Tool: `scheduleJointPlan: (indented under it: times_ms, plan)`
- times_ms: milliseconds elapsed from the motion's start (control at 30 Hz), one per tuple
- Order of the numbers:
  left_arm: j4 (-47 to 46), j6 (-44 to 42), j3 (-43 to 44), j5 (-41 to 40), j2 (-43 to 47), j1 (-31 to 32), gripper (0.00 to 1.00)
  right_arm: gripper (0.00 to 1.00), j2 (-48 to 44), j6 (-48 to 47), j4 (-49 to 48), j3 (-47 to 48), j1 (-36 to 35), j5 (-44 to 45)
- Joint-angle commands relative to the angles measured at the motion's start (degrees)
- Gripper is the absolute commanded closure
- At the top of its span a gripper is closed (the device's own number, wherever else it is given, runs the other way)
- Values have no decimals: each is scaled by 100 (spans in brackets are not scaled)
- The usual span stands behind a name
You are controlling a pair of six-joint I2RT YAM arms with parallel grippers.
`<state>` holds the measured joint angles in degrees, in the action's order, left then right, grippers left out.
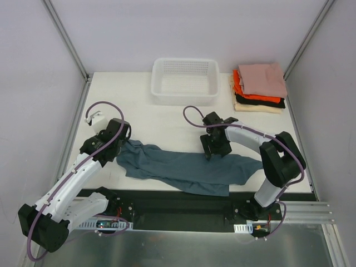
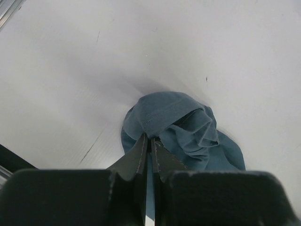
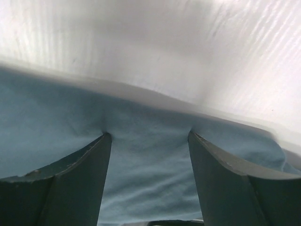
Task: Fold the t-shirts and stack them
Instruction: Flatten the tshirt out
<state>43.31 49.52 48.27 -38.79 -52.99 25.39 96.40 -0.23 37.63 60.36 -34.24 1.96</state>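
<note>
The slate blue-grey t-shirt [image 1: 189,169] lies crumpled and stretched across the near part of the table. My left gripper [image 1: 119,146] is shut on its left end; in the left wrist view the fingers [image 2: 141,155] pinch a bunched fold of the blue cloth [image 2: 178,122]. My right gripper [image 1: 214,154] is open, its tips pressed down into the shirt's far edge; the right wrist view shows blue cloth [image 3: 150,160] between the spread fingers [image 3: 89,160]. Folded tees are stacked at the back right: dusty pink [image 1: 264,78] on top, then orange-red [image 1: 245,94], black [image 1: 261,103] and cream [image 1: 261,109].
A white plastic mesh basket [image 1: 185,94] stands at the back middle, left of the stack. Metal frame posts rise at both back corners. A black rail with the arm bases runs along the table's near edge [image 1: 183,203].
</note>
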Motion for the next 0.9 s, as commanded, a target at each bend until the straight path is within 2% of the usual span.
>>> scheduleJointPlan:
  times_ms: [0,167,267,300,367,467,633,733,800,867]
  plan:
    - [99,14,42,64,79,-60,100,30,125,663,-220,205,-48,666]
    - [90,-3,60,73,70,-60,100,33,430,691,-546,230,-56,192]
    - [90,-47,77,73,44,-60,100,69,651,691,-537,318,-109,25]
    - [99,-47,86,55,35,-60,100,88,687,717,-537,327,-127,50]
    - [73,-74,182,-15,-27,-69,100,99,609,691,-485,362,-127,338]
    - [3,-240,603,-242,-307,-104,100,99,292,412,-37,836,-101,1296]
    - [-515,-1038,1991,-271,-879,-349,100,99,-243,-196,674,2443,311,2606]
    - [-929,-1583,2958,195,-1116,-640,100,99,-551,-495,790,3294,654,2792]
    - [-1130,-1778,3441,414,-1108,-684,100,99,-1042,-819,685,3482,725,2836]
    - [-1272,-1937,3505,521,-907,-693,100,98,-1673,-1048,352,3308,726,2732]
